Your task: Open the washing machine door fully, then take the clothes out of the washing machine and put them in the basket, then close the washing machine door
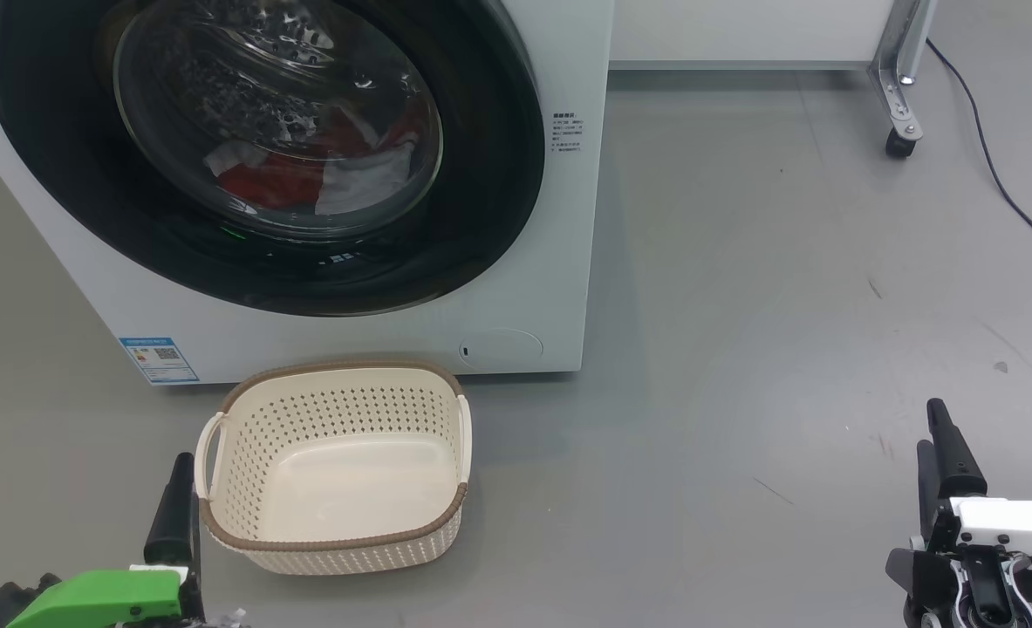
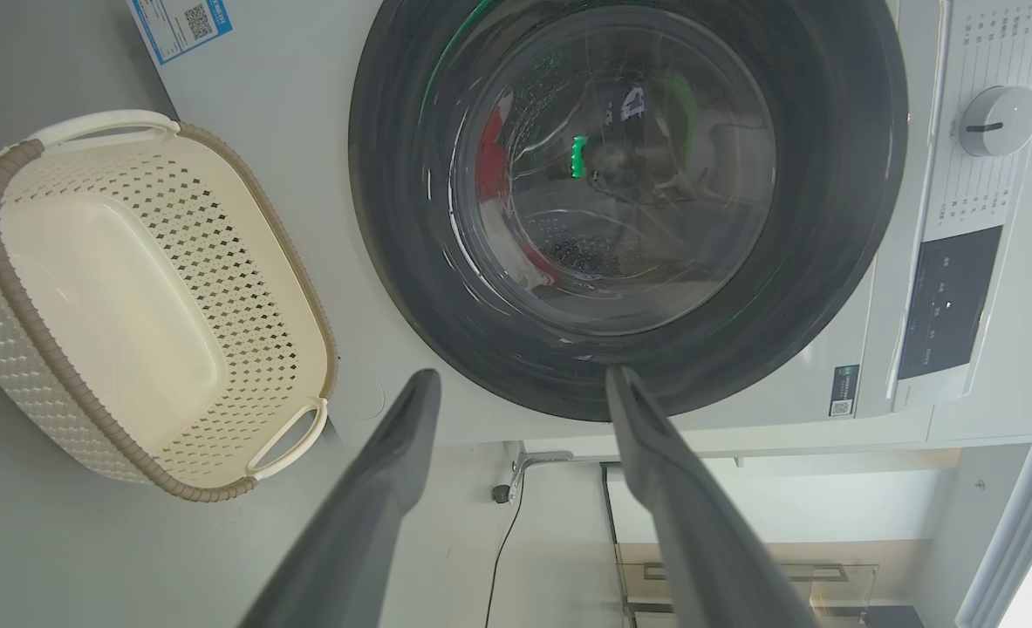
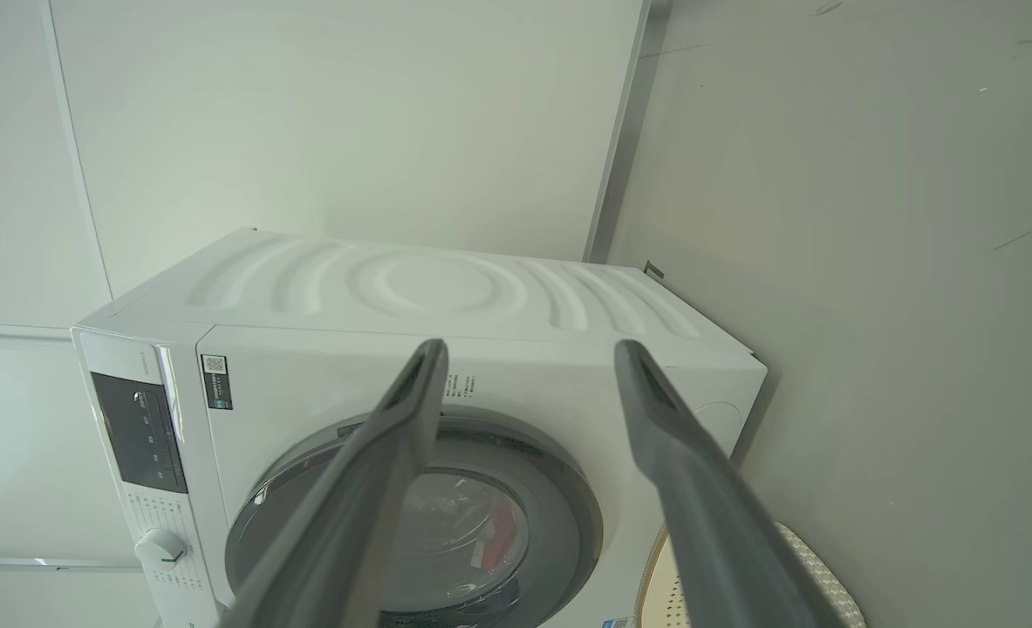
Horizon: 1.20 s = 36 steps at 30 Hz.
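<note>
The door point(image 1: 276, 131) is found shut, clothes point(image 1: 306, 174) seen behind its glass. Both pincers are held apart, empty. The door lies directly ahead of the left pincer point(image 2: 520, 373), judged nearer than the right pincer point(image 3: 529, 344).

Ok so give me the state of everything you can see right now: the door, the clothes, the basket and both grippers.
washing machine door, shut
clothes, inside the washing machine, behind the door glass
basket, empty, upright on the floor in front of the washing machine
left gripper, open, holding nothing
right gripper, open, holding nothing
</note>
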{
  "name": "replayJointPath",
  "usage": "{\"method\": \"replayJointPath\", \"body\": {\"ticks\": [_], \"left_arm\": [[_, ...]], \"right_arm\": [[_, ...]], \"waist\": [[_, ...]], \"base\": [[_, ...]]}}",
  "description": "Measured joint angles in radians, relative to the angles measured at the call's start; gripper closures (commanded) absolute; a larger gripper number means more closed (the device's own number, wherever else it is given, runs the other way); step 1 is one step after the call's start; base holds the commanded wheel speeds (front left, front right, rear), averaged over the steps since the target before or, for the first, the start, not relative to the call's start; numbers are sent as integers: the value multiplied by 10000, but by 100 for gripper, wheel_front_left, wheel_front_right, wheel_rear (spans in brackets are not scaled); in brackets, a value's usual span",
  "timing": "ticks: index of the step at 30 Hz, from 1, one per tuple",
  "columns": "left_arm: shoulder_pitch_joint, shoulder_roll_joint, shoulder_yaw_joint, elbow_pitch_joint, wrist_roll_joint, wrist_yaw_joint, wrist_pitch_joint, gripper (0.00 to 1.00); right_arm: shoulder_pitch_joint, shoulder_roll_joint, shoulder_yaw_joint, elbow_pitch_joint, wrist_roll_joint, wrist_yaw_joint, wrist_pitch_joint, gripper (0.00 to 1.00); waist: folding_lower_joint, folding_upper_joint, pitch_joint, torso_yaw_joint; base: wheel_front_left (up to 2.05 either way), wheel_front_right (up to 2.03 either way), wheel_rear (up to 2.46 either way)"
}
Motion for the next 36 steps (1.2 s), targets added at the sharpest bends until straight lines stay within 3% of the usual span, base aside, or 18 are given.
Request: {"method": "replayJointPath", "body": {"ticks": [13, 27, 36], "left_arm": [[-42, -2, 59, -579, 587, -2, -393, 0], [-146, 6, -247, -817, 3055, -2, -813, 0], [-146, 10, -447, -966, 4715, 0, -1112, 0]], "right_arm": [[-1, 0, 104, -807, -1016, 0, -430, 0], [22, -6, 449, -1540, -3072, -111, -880, 0], [165, -17, 928, -1662, -4964, -458, -1143, 0]], "waist": [[0, 0, -42, 55], [0, 0, -62, 87], [0, 0, -46, 100]], "base": [[0, 0, 0], [0, 0, 0], [0, 0, 0]]}}
